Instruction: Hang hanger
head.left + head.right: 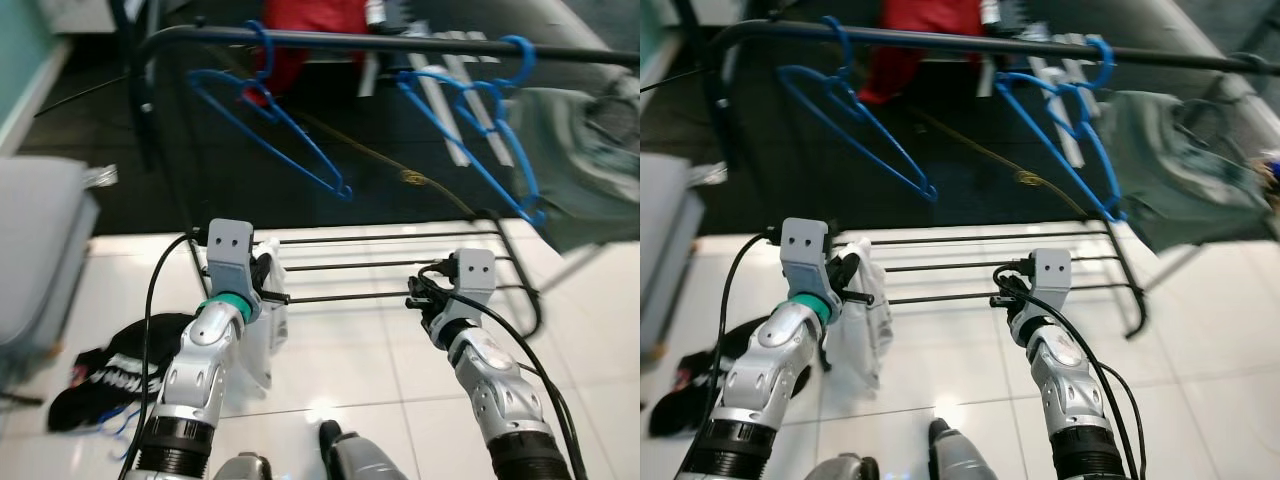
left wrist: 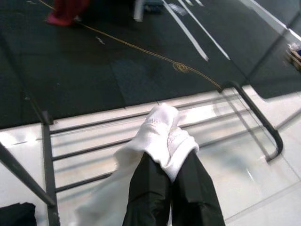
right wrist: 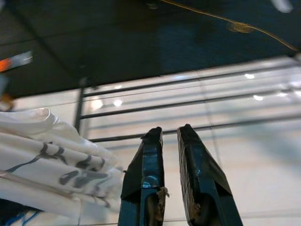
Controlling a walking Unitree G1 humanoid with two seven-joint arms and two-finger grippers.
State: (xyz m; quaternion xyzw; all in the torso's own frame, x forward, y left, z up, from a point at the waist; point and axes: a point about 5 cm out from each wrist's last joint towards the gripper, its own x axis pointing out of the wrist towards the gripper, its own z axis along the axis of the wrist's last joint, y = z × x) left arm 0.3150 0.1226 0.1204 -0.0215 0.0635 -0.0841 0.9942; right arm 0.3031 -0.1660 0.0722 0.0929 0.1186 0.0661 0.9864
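Two blue hangers hang on the black top rail (image 1: 400,42) of a clothes rack: one hanger (image 1: 270,120) at the left, the other hanger (image 1: 480,130) at the right. My left gripper (image 1: 268,285) is low in front of the rack, shut on a white garment (image 2: 160,132) that droops below it (image 1: 862,310). The white cloth covers its fingertips in the left wrist view. My right gripper (image 3: 169,132) hovers near the rack's lower bars (image 1: 400,265), its fingers close together with nothing between them.
A grey-green garment (image 1: 580,150) hangs at the rail's right end. Something red (image 1: 310,30) lies behind the rail. A black garment (image 1: 110,370) lies on the white tiles at the left, near grey furniture (image 1: 30,260).
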